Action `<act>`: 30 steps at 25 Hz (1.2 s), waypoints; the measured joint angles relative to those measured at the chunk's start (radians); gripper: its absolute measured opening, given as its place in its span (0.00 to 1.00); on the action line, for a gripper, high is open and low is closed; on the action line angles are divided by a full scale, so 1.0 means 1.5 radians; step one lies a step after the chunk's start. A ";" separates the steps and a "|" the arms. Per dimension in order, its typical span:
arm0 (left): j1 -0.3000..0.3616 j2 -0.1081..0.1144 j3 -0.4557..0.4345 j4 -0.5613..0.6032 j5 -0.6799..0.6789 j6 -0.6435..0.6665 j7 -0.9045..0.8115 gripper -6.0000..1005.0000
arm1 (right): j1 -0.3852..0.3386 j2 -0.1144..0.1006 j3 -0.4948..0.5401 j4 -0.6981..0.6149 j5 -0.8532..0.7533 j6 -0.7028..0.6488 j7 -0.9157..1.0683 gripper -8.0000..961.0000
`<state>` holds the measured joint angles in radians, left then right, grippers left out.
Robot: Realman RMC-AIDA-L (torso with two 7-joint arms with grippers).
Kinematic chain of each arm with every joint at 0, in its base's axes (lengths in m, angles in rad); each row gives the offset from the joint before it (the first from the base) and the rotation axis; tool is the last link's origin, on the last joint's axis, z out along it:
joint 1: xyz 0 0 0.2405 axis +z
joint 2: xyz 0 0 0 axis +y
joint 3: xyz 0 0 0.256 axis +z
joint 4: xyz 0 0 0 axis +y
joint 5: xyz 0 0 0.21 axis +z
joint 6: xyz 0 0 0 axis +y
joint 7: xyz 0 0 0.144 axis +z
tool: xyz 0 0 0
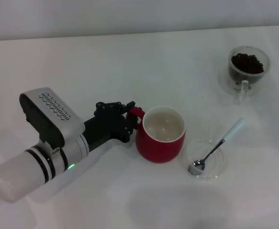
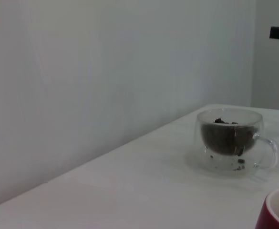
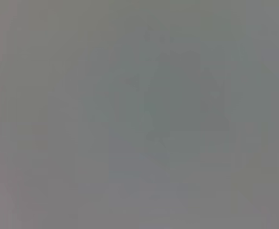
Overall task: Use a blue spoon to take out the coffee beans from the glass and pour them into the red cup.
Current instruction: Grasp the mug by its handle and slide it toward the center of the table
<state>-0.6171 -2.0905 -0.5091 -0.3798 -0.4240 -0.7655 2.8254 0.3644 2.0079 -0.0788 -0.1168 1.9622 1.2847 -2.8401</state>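
The red cup (image 1: 160,135) stands upright at the table's middle, white inside, with its handle (image 1: 135,112) pointing toward my left gripper (image 1: 128,119), which is right at that handle. A corner of the red cup (image 2: 276,212) also shows in the left wrist view. The blue spoon (image 1: 219,145) lies with its metal bowl in a flat clear saucer (image 1: 204,159) right of the cup, its pale handle sticking out toward the back right. The glass (image 1: 248,67) with the coffee beans (image 1: 247,63) heaped inside stands at the far right; the left wrist view shows the glass (image 2: 231,140) too. My right gripper just shows at the upper right edge of the left wrist view.
The white table (image 1: 82,67) ends at a pale wall along the back. The right wrist view is a blank grey field.
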 joint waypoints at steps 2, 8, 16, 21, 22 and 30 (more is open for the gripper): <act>0.000 0.000 0.000 -0.002 0.000 0.005 0.000 0.17 | 0.000 0.000 0.000 0.000 0.000 0.000 0.000 0.85; 0.000 0.000 0.001 -0.005 0.001 0.006 0.000 0.21 | -0.001 -0.002 0.000 -0.001 0.001 -0.002 -0.001 0.85; 0.002 0.000 0.001 -0.009 0.011 0.004 0.000 0.30 | -0.002 -0.002 0.000 -0.001 0.001 -0.002 -0.002 0.85; 0.007 0.000 -0.003 -0.009 0.019 0.002 0.000 0.35 | -0.002 -0.002 0.000 -0.001 0.002 -0.003 -0.002 0.85; 0.009 0.000 -0.004 -0.008 0.019 0.001 0.000 0.36 | -0.002 -0.002 0.000 -0.002 0.003 -0.003 -0.002 0.85; 0.029 0.000 -0.012 -0.004 0.019 -0.008 0.000 0.61 | -0.003 -0.002 0.001 -0.002 0.009 -0.003 -0.004 0.85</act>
<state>-0.5729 -2.0901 -0.5272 -0.3861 -0.3959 -0.7778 2.8257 0.3604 2.0048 -0.0779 -0.1197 1.9757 1.2807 -2.8455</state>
